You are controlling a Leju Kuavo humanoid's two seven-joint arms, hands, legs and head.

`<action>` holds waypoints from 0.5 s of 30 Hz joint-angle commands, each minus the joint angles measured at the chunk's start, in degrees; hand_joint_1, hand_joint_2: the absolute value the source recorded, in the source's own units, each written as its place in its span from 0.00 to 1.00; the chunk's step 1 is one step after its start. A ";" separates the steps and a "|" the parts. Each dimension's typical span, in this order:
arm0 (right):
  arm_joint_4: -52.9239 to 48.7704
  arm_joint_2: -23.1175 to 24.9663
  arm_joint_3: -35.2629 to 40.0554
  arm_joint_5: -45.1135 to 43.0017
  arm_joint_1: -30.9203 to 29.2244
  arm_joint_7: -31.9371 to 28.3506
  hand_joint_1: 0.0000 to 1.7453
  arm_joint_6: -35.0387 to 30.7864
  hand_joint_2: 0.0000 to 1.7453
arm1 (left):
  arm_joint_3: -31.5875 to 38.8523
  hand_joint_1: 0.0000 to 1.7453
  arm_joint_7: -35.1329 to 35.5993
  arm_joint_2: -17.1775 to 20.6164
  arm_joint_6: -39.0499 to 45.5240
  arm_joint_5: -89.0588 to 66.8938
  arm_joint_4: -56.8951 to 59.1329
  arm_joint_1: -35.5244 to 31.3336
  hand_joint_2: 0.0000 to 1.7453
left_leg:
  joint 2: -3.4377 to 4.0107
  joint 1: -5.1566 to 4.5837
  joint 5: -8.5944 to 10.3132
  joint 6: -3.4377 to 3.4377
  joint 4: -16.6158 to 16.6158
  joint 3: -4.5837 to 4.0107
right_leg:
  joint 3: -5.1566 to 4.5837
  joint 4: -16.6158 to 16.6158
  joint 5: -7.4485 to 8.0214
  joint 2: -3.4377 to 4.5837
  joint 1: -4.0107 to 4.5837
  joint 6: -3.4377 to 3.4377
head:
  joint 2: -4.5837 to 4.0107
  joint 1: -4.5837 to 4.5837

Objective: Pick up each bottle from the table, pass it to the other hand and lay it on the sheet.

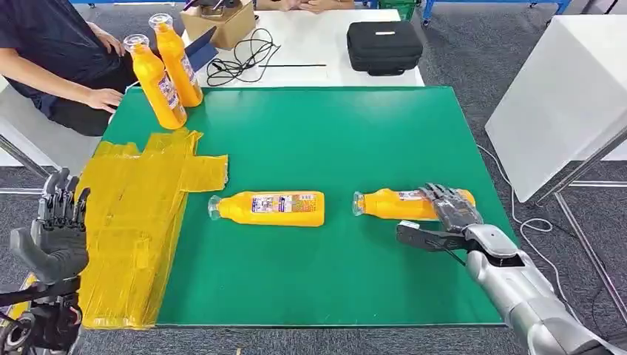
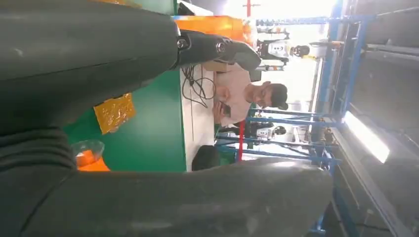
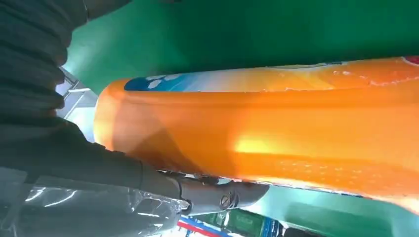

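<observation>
Step in hand, as I judge it: the right hand (image 1: 449, 214) is taking hold of the right-hand bottle (image 1: 399, 204), which lies on its side on the green tabletop (image 1: 333, 140), cap toward the left. To do this well, the hand should close firmly around the bottle's body near its base end, lift it level and keep the cap end free so the left hand has bare bottle to take.

Right hand: dark fingers (image 1: 444, 198) drape over the far side and top of the bottle near its base; the thumb reaches along the near side. In the right wrist view the orange body (image 3: 276, 138) lies against the palm with a finger under it. Whether the grip has fully closed, I cannot tell; the bottle rests on the tabletop.

Left hand (image 1: 55, 233): raised at the near left, fingers apart and pointing up, holding nothing, just beside the yellow sheet (image 1: 137, 222).

A second bottle (image 1: 270, 208) lies on its side mid-table, just right of the sheet. Two more bottles (image 1: 166, 66) stand at the far left corner.
</observation>
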 commanded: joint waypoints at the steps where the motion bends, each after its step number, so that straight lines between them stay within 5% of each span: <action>1: 4.03 0.31 0.10 -0.08 0.50 0.29 0.00 1.12 1.00 | -2.68 0.00 0.60 -3.50 0.68 -0.98 1.53 -3.57 0.00 | -0.12 0.01 0.01 0.00 -0.05 0.10 | 0.20 -0.10 -0.01 -0.19 0.01 0.09 | 0.00 0.02; 15: 5.02 0.87 1.56 2.01 -1.45 1.68 0.00 4.52 1.00 | -0.68 0.00 2.34 -0.91 -0.05 2.29 0.48 -3.53 0.00 | 0.00 0.04 -0.02 -0.02 -0.04 0.32 | 0.41 -0.11 0.02 -0.12 0.04 0.14 | 0.00 0.00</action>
